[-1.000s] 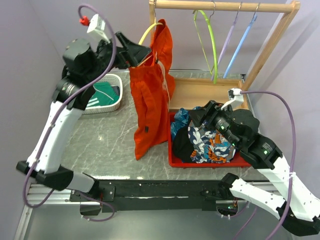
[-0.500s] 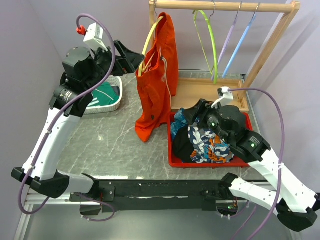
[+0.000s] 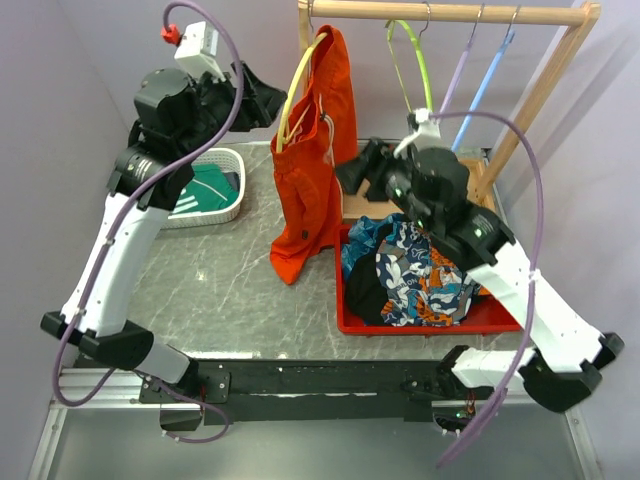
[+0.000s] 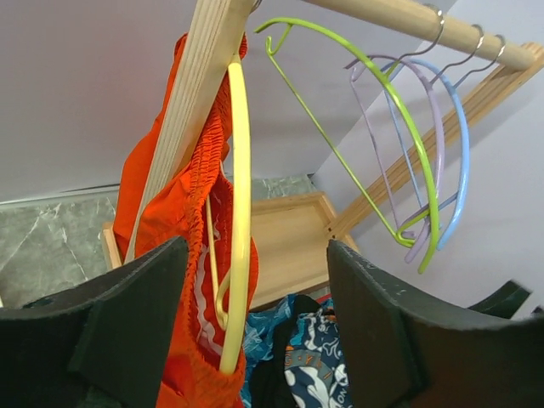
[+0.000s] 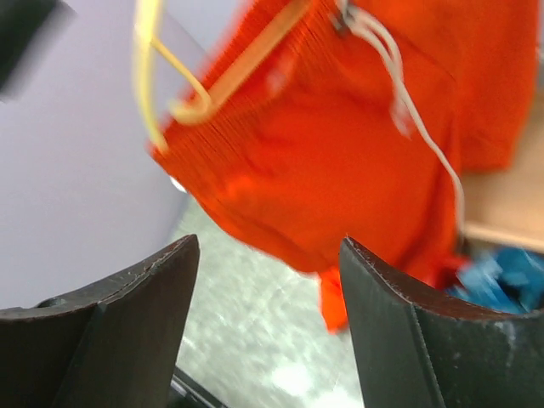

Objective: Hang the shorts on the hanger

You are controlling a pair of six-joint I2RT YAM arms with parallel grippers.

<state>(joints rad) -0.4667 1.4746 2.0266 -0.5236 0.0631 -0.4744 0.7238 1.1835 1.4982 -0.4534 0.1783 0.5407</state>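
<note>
The orange shorts hang from the yellow hanger at the left end of the wooden rail, their lower end reaching down to the table. My left gripper is open and empty just left of the hanger. In the left wrist view the hanger and shorts lie between and beyond its open fingers. My right gripper is open and empty just right of the shorts. In the right wrist view the shorts, the white drawstring and the hanger show ahead.
The wooden rack also holds a lime green hanger, a lilac one and a blue one. A red tray of patterned garments lies front right. A white basket with a green shirt stands left.
The shorts still hang from the hanger. My right arm lifted off the red tray and moved a little left and back, up beside the shorts.
</note>
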